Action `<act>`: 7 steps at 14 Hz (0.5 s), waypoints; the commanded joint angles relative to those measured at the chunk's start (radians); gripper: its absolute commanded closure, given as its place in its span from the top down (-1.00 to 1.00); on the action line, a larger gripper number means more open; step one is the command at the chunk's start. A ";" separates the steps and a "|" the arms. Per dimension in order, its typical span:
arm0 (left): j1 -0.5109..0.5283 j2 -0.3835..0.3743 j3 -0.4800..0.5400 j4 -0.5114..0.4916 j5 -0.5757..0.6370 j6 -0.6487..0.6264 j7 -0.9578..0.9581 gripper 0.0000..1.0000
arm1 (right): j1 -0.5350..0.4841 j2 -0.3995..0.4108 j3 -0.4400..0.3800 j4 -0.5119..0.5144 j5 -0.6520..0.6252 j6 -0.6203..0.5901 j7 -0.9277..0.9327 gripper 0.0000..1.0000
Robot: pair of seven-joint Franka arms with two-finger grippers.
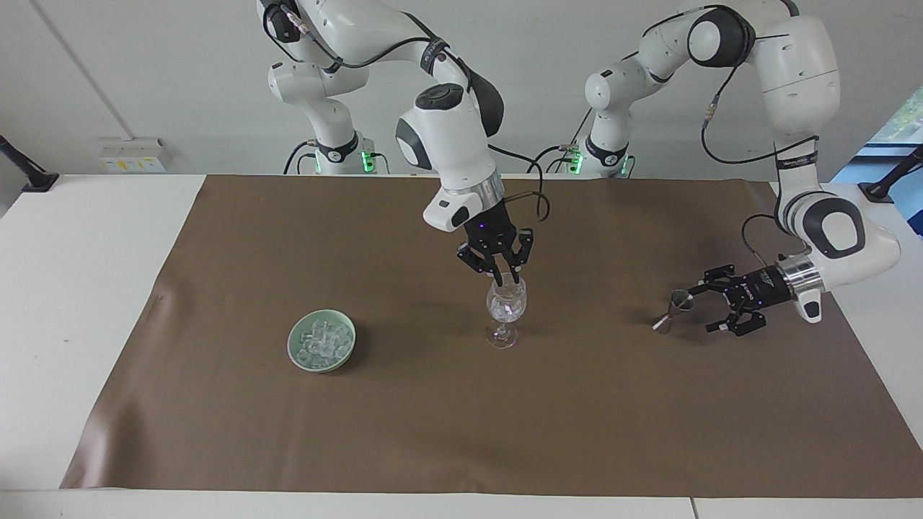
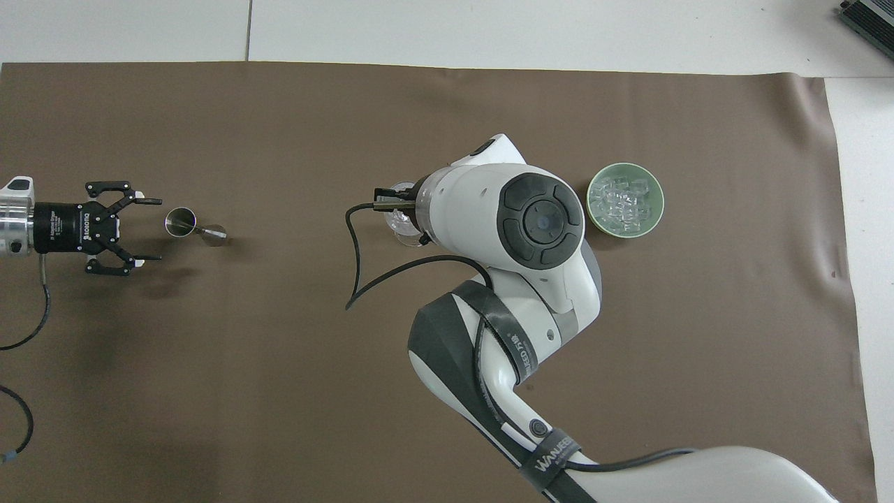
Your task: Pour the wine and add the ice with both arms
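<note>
A clear stemmed wine glass (image 1: 505,310) stands mid-mat with ice (image 1: 508,308) in its bowl. My right gripper (image 1: 505,277) hangs at a slant over the rim, tips at the mouth. In the overhead view the right arm covers most of the glass (image 2: 398,213). A pale green bowl (image 1: 321,364) of ice (image 1: 322,339) sits toward the right arm's end, also seen from above as the bowl (image 2: 626,165) and its ice (image 2: 624,199). My left gripper (image 1: 710,306) (image 2: 155,230) is open, low over the mat, beside a small metal jigger (image 1: 672,308) (image 2: 183,223) and apart from it. No wine is in view.
A brown mat (image 1: 461,432) covers most of the white table (image 1: 86,288). The right arm's cable (image 2: 353,258) loops over the mat near the glass.
</note>
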 commanded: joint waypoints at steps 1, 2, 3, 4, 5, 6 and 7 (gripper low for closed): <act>0.011 -0.017 -0.006 0.062 0.095 -0.025 0.005 1.00 | -0.008 0.016 0.013 0.023 0.008 -0.005 -0.009 -0.39; 0.009 -0.024 -0.006 0.087 0.131 -0.027 0.006 1.00 | -0.008 0.016 0.013 0.024 0.008 -0.005 -0.008 -0.39; 0.003 -0.040 -0.008 0.102 0.165 -0.032 0.014 1.00 | -0.004 0.018 0.013 0.029 0.007 -0.005 -0.006 -0.39; -0.002 -0.057 -0.009 0.118 0.194 -0.033 0.038 1.00 | 0.011 0.022 0.011 0.046 0.007 -0.014 -0.006 -0.39; -0.005 -0.074 -0.012 0.124 0.204 -0.033 0.056 1.00 | 0.013 0.022 0.011 0.053 0.007 -0.024 -0.006 -0.39; -0.005 -0.094 -0.015 0.127 0.210 -0.035 0.076 1.00 | 0.012 0.015 0.007 0.055 0.007 -0.040 -0.008 -0.39; -0.006 -0.106 -0.020 0.147 0.231 -0.042 0.104 1.00 | 0.002 0.008 0.002 0.082 0.005 -0.087 -0.012 -0.39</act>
